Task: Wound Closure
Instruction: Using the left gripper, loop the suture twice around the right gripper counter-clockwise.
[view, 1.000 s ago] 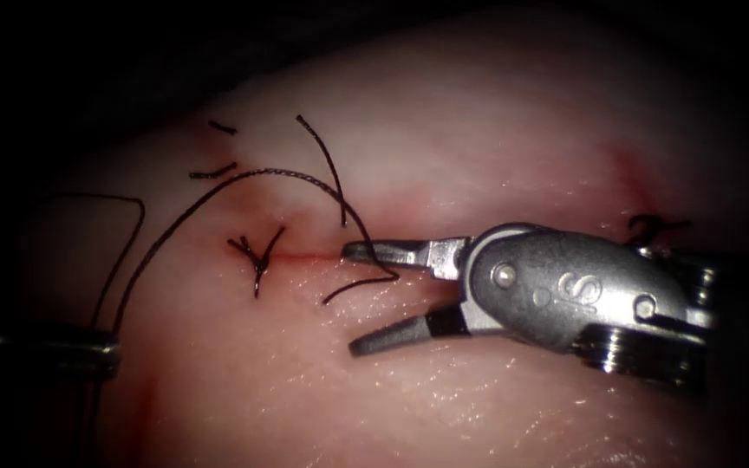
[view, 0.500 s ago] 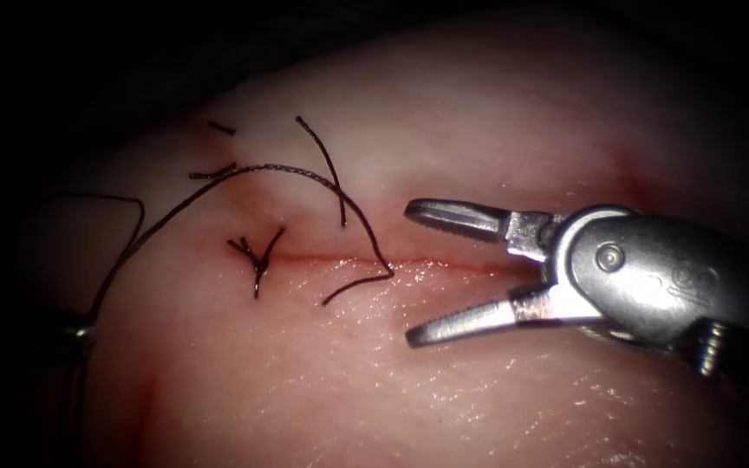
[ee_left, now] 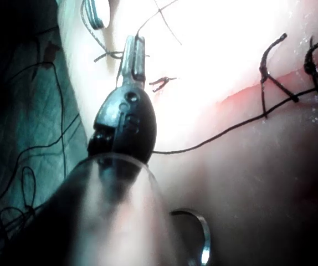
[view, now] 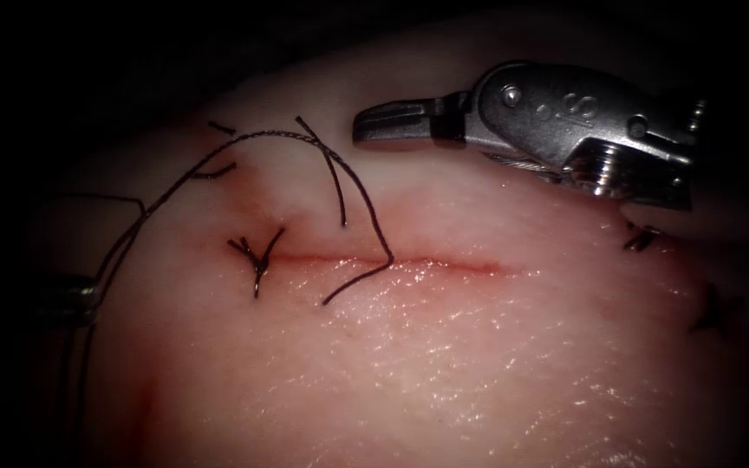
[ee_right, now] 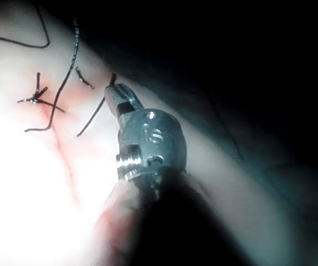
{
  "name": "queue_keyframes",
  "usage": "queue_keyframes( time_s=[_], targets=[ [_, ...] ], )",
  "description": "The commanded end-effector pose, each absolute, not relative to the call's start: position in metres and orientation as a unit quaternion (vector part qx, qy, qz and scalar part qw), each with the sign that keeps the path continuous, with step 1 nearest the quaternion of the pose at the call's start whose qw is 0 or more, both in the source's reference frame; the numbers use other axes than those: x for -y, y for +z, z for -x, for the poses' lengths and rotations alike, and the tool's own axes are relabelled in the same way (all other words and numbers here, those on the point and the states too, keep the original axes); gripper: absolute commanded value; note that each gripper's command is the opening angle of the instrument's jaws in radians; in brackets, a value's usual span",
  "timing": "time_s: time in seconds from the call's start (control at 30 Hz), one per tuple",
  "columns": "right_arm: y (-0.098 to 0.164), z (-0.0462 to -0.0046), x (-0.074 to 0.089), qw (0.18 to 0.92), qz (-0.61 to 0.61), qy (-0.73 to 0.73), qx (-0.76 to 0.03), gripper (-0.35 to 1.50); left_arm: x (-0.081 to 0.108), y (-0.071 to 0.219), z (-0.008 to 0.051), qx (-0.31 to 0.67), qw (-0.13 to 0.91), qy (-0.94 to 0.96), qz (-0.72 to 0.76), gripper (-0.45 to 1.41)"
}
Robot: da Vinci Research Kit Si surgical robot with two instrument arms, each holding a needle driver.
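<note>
Tissue: pale tissue [view: 444, 364] with the cut [view: 444, 263] running level across the endoscope view; thin line of red fluid [view: 470, 265] along it.
Knot: a tied knot [view: 257, 256] sits at the left end of the cut, short tails splayed.
Thread: the thread [view: 305, 139] arcs from the left tool up over the tissue above the cut, then drops to the cut line mid-way along it; a short tail lies just below the cut.
Loose strand: a second strand [view: 333, 173] crosses the arc and ends just above the cut.
Cut ends: two cut ends of thread [view: 218, 127] lie up-left of the knot.
Left tool: the left tool [view: 88, 299] is low at the left edge, well left of the cut; in its wrist view [ee_left: 134, 44] the jaws are clamped together on the thread.
Right tool: the right tool [view: 366, 124] hangs above the cut, apart from the thread; jaws pressed together, nothing between them, also in its wrist view [ee_right: 114, 91].
Needle: a curved steel arc, apparently the needle [ee_left: 205, 238], lies beside the left tool's shaft, free of both tools; cannot tell whether its point is in the tissue.
Older stitches: dark stitches [view: 639, 236] at the right, past the cut's end.
</note>
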State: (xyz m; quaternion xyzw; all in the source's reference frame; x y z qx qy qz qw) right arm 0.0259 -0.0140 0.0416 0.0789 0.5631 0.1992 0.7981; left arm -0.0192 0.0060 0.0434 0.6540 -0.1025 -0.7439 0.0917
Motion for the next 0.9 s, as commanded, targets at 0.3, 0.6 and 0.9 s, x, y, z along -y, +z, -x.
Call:
queue_keyframes(
  time_s=[0.3, 0.6, 0.9],
  targets=[
    [0.0402, -0.0314, 0.0163, 0.721, -0.16, 0.205, -0.643, -0.35, -0.0087, 0.0465, 0.0208, 0.099, 0.073, -0.737, -0.665, -0.45],
    [0.0377, -0.0314, 0.0168, 0.667, -0.178, 0.242, -0.681, -0.35, -0.0086, 0.0501, 0.0211, 0.088, 0.064, -0.739, -0.664, -0.45],
    [0.0386, -0.0333, 0.0175, 0.649, -0.147, 0.307, -0.681, -0.35, -0.007, 0.0511, 0.0263, 0.073, 0.087, -0.736, -0.667, -0.45]
  ],
)
